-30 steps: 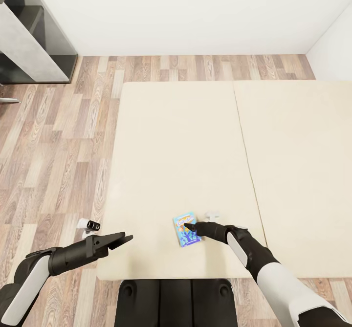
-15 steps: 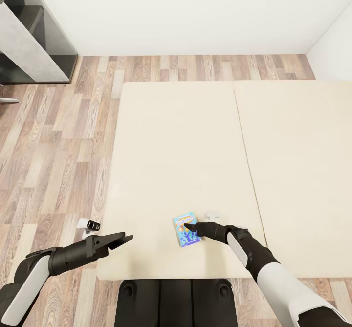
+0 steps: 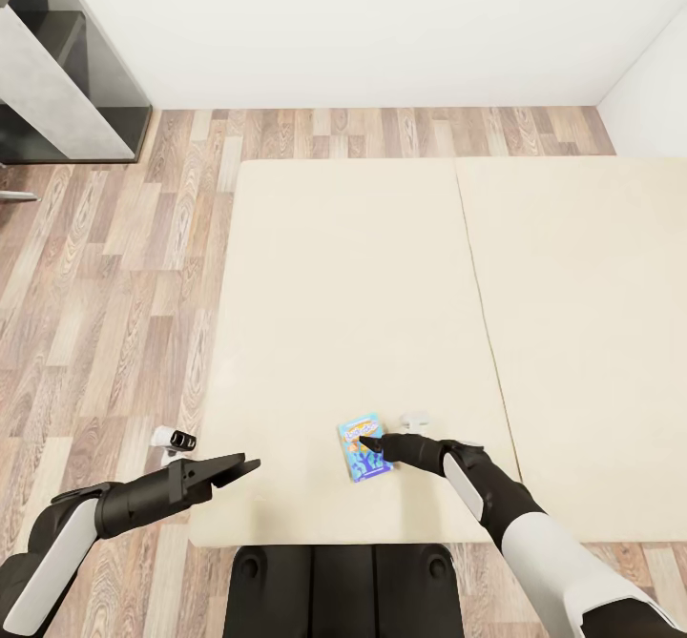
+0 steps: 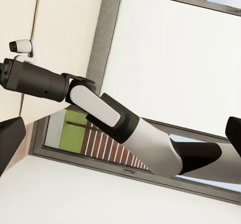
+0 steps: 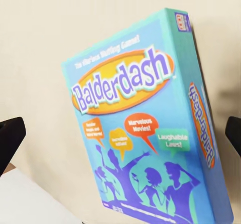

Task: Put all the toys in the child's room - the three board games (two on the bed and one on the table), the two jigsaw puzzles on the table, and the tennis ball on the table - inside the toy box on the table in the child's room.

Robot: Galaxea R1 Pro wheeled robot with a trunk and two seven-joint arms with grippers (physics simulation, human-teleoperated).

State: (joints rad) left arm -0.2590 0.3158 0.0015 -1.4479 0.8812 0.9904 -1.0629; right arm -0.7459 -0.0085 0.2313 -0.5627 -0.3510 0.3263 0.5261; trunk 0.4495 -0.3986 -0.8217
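Observation:
A small blue board game (image 3: 363,449), its lid printed "Balderdash" (image 5: 140,123), lies flat on the beige bed (image 3: 353,285) near the front edge. My right gripper (image 3: 368,442) hovers right over the box. In the right wrist view the right gripper (image 5: 120,136) is open, one fingertip (image 5: 10,138) showing on each side of the box, apart from it. My left gripper (image 3: 239,468) hangs at the bed's front left corner, and the left gripper (image 4: 120,138) is open with nothing between its fingers. The toy box and the table are out of view.
Wood-plank floor (image 3: 114,285) runs along the bed's left side and behind it up to a white wall. A dark-grey shelf unit (image 3: 67,75) stands at the back left. My dark base (image 3: 343,576) sits against the bed's front edge.

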